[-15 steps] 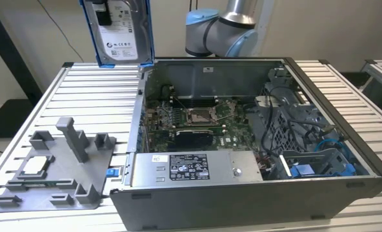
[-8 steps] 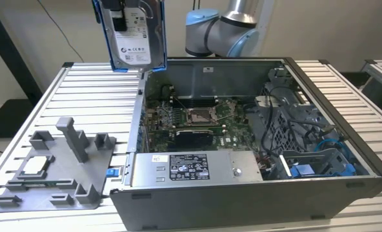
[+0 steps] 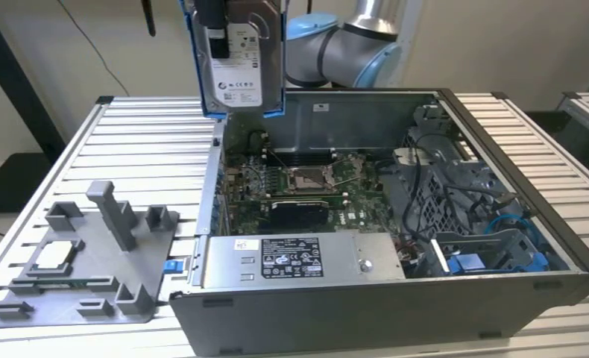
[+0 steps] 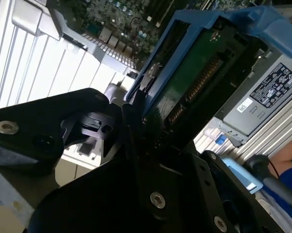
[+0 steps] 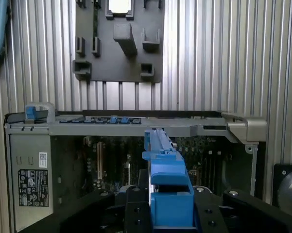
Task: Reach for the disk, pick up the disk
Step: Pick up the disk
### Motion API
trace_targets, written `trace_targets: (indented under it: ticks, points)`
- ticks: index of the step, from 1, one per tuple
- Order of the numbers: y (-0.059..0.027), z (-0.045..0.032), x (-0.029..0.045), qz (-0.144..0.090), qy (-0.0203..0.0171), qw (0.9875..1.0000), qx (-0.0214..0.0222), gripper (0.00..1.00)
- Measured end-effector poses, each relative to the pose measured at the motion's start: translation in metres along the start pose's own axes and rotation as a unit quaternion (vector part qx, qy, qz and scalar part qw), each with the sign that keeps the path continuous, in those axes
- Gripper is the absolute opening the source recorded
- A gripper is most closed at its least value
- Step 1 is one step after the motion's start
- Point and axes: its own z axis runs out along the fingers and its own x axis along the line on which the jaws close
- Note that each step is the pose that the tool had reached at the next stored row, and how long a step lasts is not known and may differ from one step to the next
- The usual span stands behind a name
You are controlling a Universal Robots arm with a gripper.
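Blue-framed silver-grey metal disk (image 3: pixel 243 63) held upright above open grey computer case (image 3: pixel 374 313), black gripper (image 3: pixel 213 26) with jaws clenched on it

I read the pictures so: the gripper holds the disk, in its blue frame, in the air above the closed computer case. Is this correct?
Not entirely. The computer case is open, not closed: the exterior view shows its motherboard. Otherwise yes: the gripper holds the disk, in its blue frame, in the air above it.
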Motion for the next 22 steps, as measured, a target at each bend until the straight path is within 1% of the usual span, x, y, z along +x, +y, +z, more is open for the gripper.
trace_targets:
  ticks: [4,8,9,11,14,15,18,20,22]
  points:
    - [-0.0176,0.0044,-0.0004,0.000,-0.0001,1.0000,-0.0003,0.00]
    - [-0.0294,0.0086,-0.0005,0.000,-0.0024,1.0000,-0.0019,0.00]
    - [-0.0325,0.0095,-0.0005,0.000,-0.0037,1.0000,-0.0023,0.00]
    - [-0.0380,0.0104,-0.0005,0.000,-0.0087,1.0000,-0.0037,0.00]
    - [-0.0461,0.0112,-0.0004,0.000,-0.0160,0.9998,-0.0088,0.00]
    - [-0.0493,0.0113,-0.0002,0.000,-0.0171,0.9998,-0.0106,0.00]
    - [-0.0620,0.0122,0.0002,0.000,-0.0170,0.9997,-0.0158,0.00]
    - [-0.0705,0.0128,0.0005,0.000,-0.0170,0.9997,-0.0176,0.00]
    - [-0.0792,0.0134,0.0011,0.000,-0.0169,0.9997,-0.0183,0.00]
